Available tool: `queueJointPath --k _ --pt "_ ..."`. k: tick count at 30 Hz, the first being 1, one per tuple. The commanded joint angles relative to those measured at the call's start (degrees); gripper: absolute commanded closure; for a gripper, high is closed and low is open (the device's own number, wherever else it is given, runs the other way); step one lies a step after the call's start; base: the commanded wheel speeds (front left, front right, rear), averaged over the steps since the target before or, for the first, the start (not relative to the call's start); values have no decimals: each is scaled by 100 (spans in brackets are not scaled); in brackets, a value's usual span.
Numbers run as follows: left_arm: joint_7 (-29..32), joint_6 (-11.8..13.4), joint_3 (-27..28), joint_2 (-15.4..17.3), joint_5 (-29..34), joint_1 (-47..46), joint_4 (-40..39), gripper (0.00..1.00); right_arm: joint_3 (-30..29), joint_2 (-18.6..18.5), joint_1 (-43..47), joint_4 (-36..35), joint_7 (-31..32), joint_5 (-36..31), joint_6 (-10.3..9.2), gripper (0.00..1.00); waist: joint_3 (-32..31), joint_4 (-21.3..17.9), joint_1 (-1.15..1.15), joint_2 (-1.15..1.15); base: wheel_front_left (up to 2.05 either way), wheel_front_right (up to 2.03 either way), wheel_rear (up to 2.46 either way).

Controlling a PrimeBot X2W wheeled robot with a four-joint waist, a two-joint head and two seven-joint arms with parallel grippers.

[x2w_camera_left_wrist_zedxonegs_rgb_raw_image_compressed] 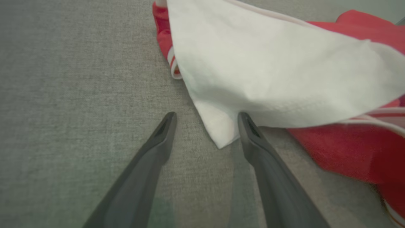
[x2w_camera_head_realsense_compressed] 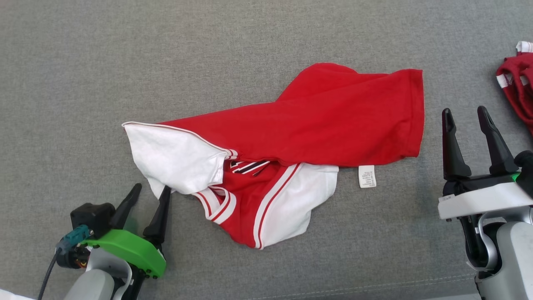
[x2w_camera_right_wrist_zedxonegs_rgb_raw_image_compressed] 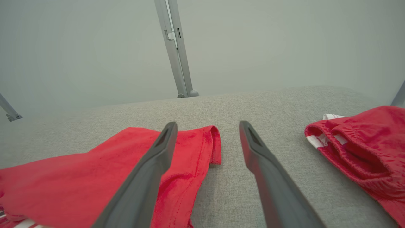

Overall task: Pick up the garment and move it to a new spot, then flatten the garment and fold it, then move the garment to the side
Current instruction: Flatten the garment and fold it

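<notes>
- The garment, a red shirt with white sleeves, lies crumpled on the grey woven surface, in the middle of the head view between the two grippers.
- Its long axis runs from lower left to upper right in that view. The straight red hem faces the right gripper, and the sleeves and striped collar face the left gripper.
- A white care label lies flat on the surface just below the hem edge; its print is too small to read.
- The cloth is a soft knit. The red body is folded over itself, and red-and-white piping edges the white sleeve.
- The left gripper's fingers are spread wide and grip nothing. In the left wrist view a corner of the white sleeve lies between them, against the tip of one finger.
- The right gripper is likewise spread wide and empty, beside the hem.
- A second red garment with white trim lies bunched at the far right.
</notes>
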Motion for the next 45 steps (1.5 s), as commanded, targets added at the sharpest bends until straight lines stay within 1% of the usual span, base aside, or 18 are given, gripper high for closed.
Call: queueJointPath --k 1,3,4,5,6,7,12,15,21,28,32,37,41,45 --pt "-17 -47 -27 -40 -32 -147 178 0 -6 -8 -56 9 -41 18 -2 0 48 -45 0 0 0 0 0" --pt "-41 -72 -42 -84 -64 -269 395 0 2 1 -63 17 -48 24 -2 0 74 -75 0 0 0 0 0" --pt "-22 -89 -62 -105 -74 -321 500 6 3 4 -63 26 -55 26 -2 0 79 -89 0 0 0 0 0" --pt "-43 -104 -64 -117 -76 -374 593 34 7 8 -64 32 -58 29 -2 0 89 -107 0 0 0 0 0" --pt "-38 -117 -83 -131 -84 -417 698 71 7 8 -65 39 -63 32 -2 0 96 -120 0 0 0 0 0" --pt "-12 -130 -107 -141 -89 -442 791 100 2 12 -60 47 -69 32 -2 0 98 -132 0 0 0 0 0" --pt "-236 -52 -81 -139 10 -529 936 100 -25 16 -33 64 -96 32 -2 0 99 -150 0 0 0 0 0" --pt "-447 78 10 -62 105 -541 778 100 -69 -5 -4 77 -97 41 -2 0 76 -129 0 0 0 0 0" --pt "-555 425 110 121 317 -349 -101 100 -183 -42 62 78 -62 20 -2 0 -26 -36 0 0 0 0 0" --pt "-205 897 144 361 496 2 -1351 100 -194 -79 211 182 31 9 -2 0 -104 17 0 0 0 0 0" --pt "8 1085 163 465 545 163 -1875 100 -46 -100 369 350 88 65 -2 0 -86 37 0 0 0 0 0" --pt "151 1212 182 540 560 240 -2246 100 307 -91 373 657 86 185 -2 0 8 45 0 0 0 0 0" --pt "218 1248 151 556 588 172 -2399 100 625 -125 110 1045 59 256 -2 0 104 73 0 0 0 0 0" --pt "220 1220 128 562 595 92 -2411 100 939 -207 -176 1502 31 321 -2 0 163 126 0 0 0 0 0"
